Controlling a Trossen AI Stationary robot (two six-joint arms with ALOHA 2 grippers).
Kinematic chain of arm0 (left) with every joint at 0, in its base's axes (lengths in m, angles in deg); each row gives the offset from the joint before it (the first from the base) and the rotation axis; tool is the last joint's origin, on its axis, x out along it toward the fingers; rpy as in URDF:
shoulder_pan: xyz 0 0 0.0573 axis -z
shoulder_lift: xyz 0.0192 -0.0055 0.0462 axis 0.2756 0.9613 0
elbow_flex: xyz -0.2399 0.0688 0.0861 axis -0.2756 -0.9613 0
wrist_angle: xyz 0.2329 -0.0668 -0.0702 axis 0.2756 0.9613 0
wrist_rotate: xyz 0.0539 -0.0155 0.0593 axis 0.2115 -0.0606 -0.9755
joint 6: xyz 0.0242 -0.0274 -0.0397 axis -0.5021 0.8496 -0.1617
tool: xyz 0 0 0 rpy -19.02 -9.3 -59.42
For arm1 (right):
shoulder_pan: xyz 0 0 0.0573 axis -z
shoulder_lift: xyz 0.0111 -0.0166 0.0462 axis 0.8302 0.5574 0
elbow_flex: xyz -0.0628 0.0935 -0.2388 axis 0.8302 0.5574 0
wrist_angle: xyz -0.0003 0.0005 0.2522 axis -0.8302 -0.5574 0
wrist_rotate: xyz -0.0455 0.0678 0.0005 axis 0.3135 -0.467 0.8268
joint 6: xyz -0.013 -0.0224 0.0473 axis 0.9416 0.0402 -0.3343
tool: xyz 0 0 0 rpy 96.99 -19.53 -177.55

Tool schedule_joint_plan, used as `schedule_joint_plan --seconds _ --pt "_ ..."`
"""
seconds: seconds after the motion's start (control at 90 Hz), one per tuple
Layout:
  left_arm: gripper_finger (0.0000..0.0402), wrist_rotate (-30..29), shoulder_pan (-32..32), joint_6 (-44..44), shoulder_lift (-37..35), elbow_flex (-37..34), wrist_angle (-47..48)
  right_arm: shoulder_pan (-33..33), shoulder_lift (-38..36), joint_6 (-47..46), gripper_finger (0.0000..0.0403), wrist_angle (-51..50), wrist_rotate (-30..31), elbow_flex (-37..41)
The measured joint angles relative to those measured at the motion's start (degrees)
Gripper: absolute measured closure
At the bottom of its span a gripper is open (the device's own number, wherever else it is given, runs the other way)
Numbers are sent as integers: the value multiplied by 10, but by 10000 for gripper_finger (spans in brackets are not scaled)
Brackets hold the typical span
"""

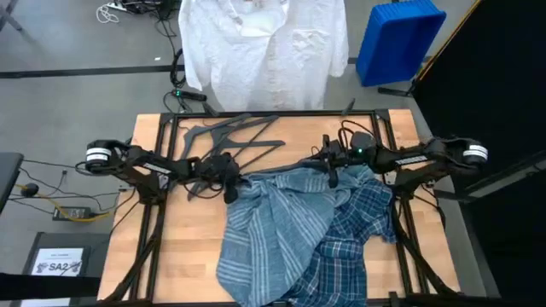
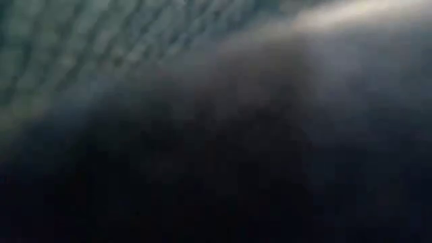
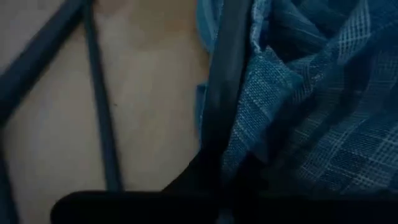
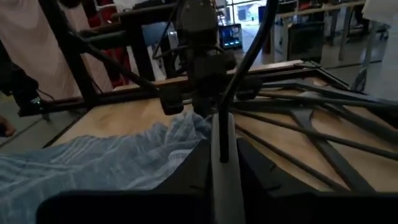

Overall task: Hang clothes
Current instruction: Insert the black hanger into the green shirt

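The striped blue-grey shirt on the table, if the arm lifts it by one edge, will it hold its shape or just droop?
Probably droop. The striped shirt lies crumpled in soft folds, so it looks floppy. It overlaps the plaid shirt, so that may drag along. The left gripper is at its edge, near the hangers.

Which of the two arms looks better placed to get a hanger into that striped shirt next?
Probably the right. The left gripper sits among the hangers at the light striped shirt's edge; the right gripper is at that shirt's top edge, holding a hanger.
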Motion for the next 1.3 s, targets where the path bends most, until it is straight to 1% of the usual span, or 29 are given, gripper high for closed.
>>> schedule_joint_plan --seconds 0.089,0.3,0.456,0.644,0.833,0.989,1.133,1.3 --pt "401 -18 0 -26 -12 -3 -2 0 0 1 385 1 4 0" --pt "401 -31 -2 -77 -18 -6 -42 0 -1 2 385 0 8 2" --pt "401 -26 -1 -95 -18 23 -9 0 -2 1 385 6 4 4" --pt "401 -12 12 -118 -18 71 103 -2 0 1 385 8 -10 3" --pt "401 -3 22 -131 -18 107 195 -9 2 0 385 1 -14 -6" --pt "401 0 22 -172 -18 145 282 -13 2 -1 385 -5 -14 -21" --pt "401 -11 21 -231 -18 186 349 -13 1 -4 385 -5 -13 -39" --pt "401 -47 21 -297 -18 247 448 -13 1 -3 385 -4 -9 -70"
